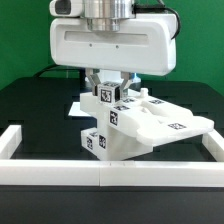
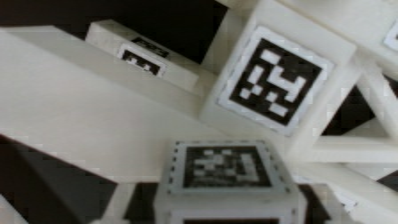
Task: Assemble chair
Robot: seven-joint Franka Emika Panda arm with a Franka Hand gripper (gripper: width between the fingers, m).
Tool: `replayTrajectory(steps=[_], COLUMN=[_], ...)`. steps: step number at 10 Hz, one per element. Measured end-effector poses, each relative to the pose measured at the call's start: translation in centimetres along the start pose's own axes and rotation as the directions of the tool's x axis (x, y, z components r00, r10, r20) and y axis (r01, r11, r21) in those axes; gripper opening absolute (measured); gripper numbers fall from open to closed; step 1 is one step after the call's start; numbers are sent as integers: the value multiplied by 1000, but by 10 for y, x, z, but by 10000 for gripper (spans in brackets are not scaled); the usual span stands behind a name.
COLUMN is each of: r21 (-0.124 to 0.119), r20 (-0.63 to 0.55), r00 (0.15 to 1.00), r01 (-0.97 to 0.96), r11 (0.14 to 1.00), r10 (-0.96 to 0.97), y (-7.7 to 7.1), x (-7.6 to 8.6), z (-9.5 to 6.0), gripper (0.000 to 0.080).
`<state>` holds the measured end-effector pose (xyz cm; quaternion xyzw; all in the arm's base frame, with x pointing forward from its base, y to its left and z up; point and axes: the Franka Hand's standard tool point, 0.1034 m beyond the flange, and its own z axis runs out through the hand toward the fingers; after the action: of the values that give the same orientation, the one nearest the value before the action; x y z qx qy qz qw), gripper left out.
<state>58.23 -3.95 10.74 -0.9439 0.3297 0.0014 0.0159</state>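
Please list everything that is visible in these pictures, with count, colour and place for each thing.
chair: one set of joined white parts with black-and-white tags, middle of the table, tilted; the wrist view shows it close, tags facing the camera.
rail: one, white, low, along the near edge of the table, turning up at both ends.
table: one, black top, under everything.
backdrop: one, green, behind the table.
arm: one, white housing with a metal ring above, over the chair.
gripper: one, dark fingers, down at the top of the chair; it is closed on a part.
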Motion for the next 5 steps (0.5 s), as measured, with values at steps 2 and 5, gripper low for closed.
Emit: replayTrajectory(steps=[2,5], r21=[2,2], r20=[-1,-1], r00=[993,989], r01=[-116,-148], r11=[993,989], r10=[116,148], y=[-1,-2], x=[0,-1], z=[0,0], gripper=[271,271])
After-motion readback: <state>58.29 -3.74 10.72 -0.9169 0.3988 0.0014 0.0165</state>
